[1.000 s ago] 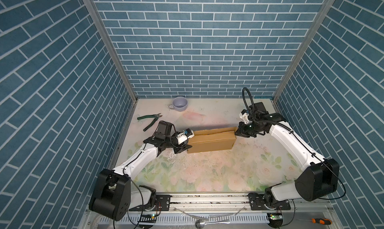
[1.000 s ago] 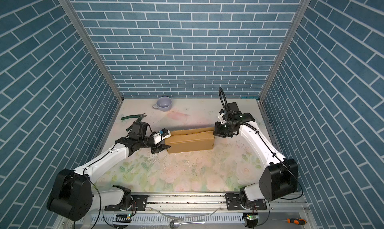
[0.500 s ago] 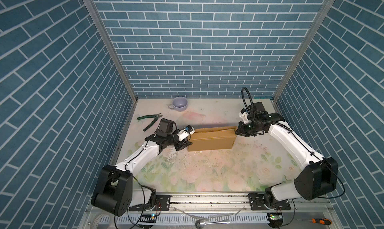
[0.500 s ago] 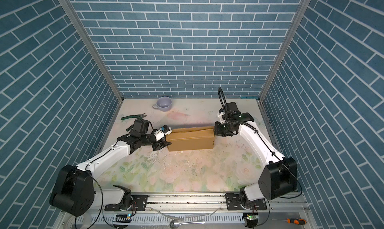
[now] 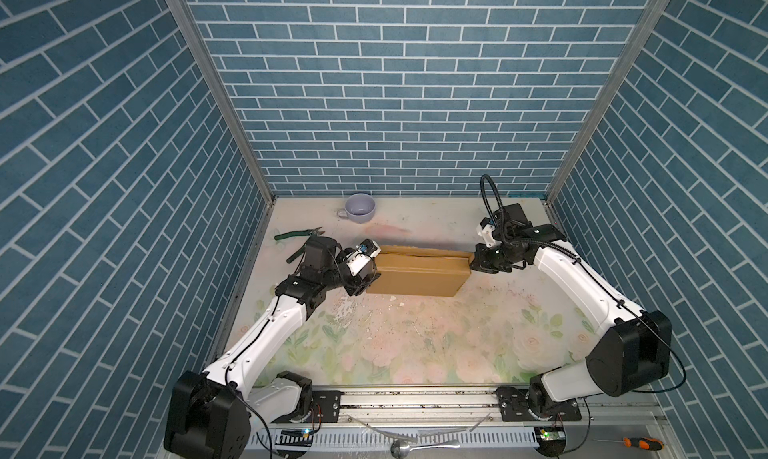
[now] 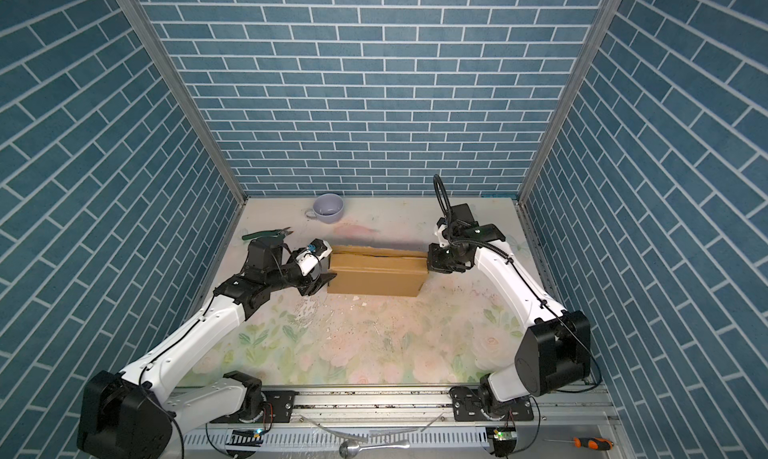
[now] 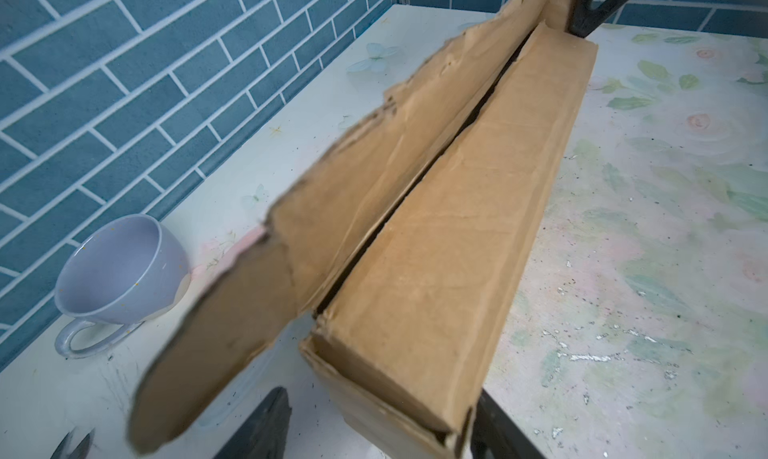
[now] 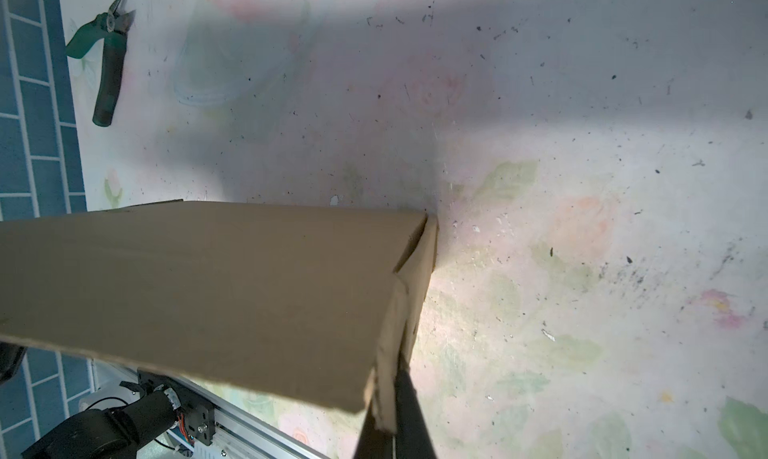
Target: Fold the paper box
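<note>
Paper box (image 5: pixel 419 276) sits mid-table in both top views, Sam, lengthways between the arms, with the left gripper (image 5: pixel 366 284) at one end and the right gripper (image 5: pixel 473 263) at the other. It looks nearly boxed up, though a dark seam runs along the far top edge.

That seam's my worry, Ana. The lilac cup (image 5: pixel 360 207) and green-handled cutters (image 5: pixel 297 233) lie behind, well apart from the cardboard, so no clutter trouble. One shove from the left, though, and I'd say it twists in the right gripper.

Left wrist view now: the fingers (image 7: pixel 262 428) stand apart, straddling the near end, one just beside the corner and the other clear of it. Nothing gripped. The long lid flap (image 7: pixel 232 332) juts out loose and ragged, not tucked.

If those jaws close as they are, they could crush that corner, or trap the flap outside the wall instead of inside.

Right wrist view: jaws closed, and they look pinched on the edge of the end flap (image 8: pixel 415 278), down by the torn bit.

A thin hold on worn cardboard, then. Pull or twist against it and it may tear or slip out, and with the left gripper empty, the paper box would swing free.
</note>
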`<state>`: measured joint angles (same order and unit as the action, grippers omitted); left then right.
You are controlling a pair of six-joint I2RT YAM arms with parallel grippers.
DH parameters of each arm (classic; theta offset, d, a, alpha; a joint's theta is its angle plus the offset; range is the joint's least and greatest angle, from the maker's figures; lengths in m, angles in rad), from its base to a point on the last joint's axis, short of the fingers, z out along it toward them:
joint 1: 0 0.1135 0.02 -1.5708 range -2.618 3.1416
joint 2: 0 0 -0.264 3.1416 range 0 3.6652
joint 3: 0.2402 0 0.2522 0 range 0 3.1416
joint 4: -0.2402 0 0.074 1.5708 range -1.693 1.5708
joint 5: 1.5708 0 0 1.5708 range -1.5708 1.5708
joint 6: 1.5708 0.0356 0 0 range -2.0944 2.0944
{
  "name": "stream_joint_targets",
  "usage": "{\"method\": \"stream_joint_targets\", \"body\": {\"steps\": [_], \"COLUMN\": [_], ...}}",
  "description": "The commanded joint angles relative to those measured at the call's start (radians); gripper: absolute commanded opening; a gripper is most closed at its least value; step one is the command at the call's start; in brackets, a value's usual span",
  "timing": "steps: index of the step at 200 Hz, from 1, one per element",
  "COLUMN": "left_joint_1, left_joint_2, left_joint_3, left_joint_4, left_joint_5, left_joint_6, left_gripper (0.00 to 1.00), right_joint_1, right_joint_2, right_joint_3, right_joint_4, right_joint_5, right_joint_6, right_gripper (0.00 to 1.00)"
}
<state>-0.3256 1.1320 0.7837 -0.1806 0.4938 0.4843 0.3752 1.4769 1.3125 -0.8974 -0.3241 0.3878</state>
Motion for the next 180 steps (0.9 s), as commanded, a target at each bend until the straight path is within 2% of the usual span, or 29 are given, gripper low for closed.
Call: {"method": "stream_joint_targets", "body": {"steps": [1,22,50,92,119,129,142,157,180], "left_joint_1": [0.006,0.005,0.005,0.011,0.014,0.017,0.028,0.039,0.046], "left_joint_2": [0.005,-0.002,-0.021,-0.151,-0.223,-0.234,-0.223,-0.171,-0.03], "left_joint_3": [-0.019,-0.028,-0.039,-0.03,0.014,0.044,0.103,0.199,0.364], "left_joint_4": [-0.003,-0.005,0.004,-0.037,-0.124,-0.156,-0.194,-0.256,-0.374], "left_joint_5": [-0.047,-0.059,-0.054,-0.064,-0.135,-0.167,-0.197,-0.183,-0.042], "left_joint_6": [-0.031,-0.041,-0.065,-0.121,-0.157,-0.171,-0.194,-0.21,-0.202], "left_gripper": [0.69,0.7,0.78,0.88,0.89,0.86,0.82,0.8,0.8], "right_joint_1": [0.011,0.011,0.013,0.019,0.023,0.024,0.025,0.027,0.031], "right_joint_2": [0.041,0.038,0.042,0.051,0.051,0.052,0.052,0.055,0.061], "right_joint_3": [0.0,0.006,0.017,0.024,0.028,0.03,0.03,0.033,0.033], "right_joint_4": [-0.14,-0.135,-0.135,-0.133,-0.136,-0.138,-0.136,-0.134,-0.13], "right_joint_5": [0.04,0.039,0.04,0.046,0.048,0.05,0.049,0.048,0.045], "right_joint_6": [0.016,0.023,0.028,0.043,0.049,0.051,0.052,0.053,0.052], "right_gripper": [0.0,0.0,0.0,0.0,0.0,0.0,0.0,0.0,0.0]}}
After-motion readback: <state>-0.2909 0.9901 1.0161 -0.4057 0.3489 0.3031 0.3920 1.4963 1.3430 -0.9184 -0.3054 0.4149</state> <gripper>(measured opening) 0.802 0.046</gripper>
